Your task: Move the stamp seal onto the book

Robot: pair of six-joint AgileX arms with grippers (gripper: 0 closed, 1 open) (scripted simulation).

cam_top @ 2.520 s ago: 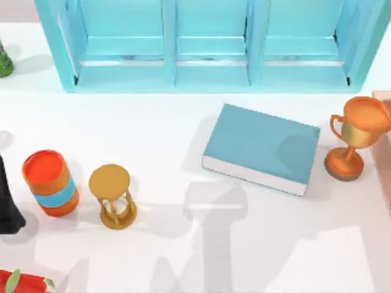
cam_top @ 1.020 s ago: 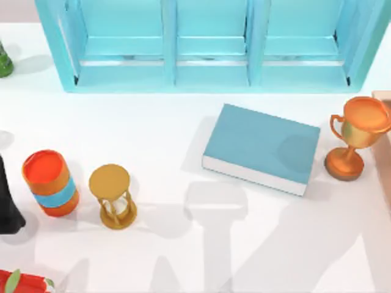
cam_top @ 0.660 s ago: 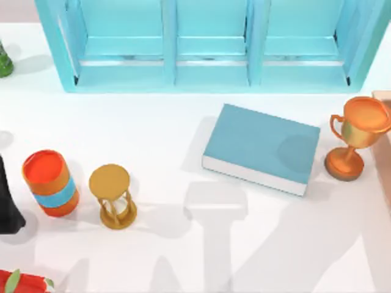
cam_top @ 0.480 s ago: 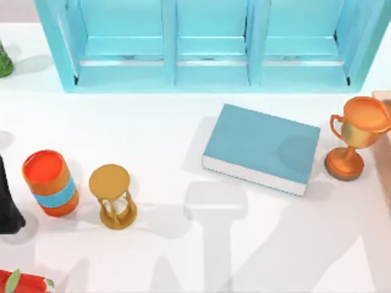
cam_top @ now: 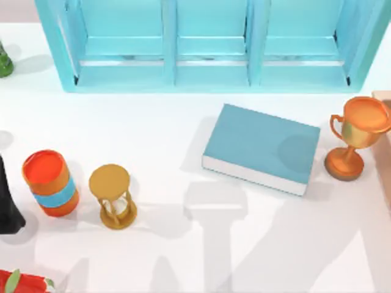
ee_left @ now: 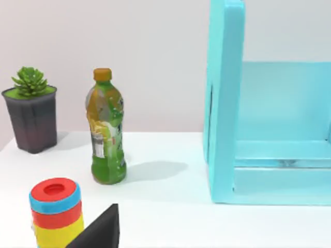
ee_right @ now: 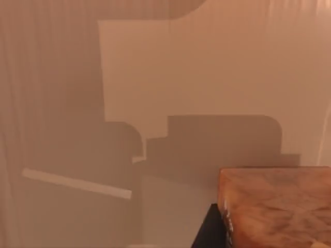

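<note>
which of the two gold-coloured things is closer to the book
The trophy cup, standing just off the right end of the book. The hourglass stands well off to the book's left, next to the orange can.

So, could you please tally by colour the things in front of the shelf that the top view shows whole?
Teal-blue: 1, the teal-blue hardback book
Golden: 1, the golden hourglass
Orange: 1, the orange trophy cup
Orange-red with a blue band: 1, the striped round canister
Total: 4
</note>
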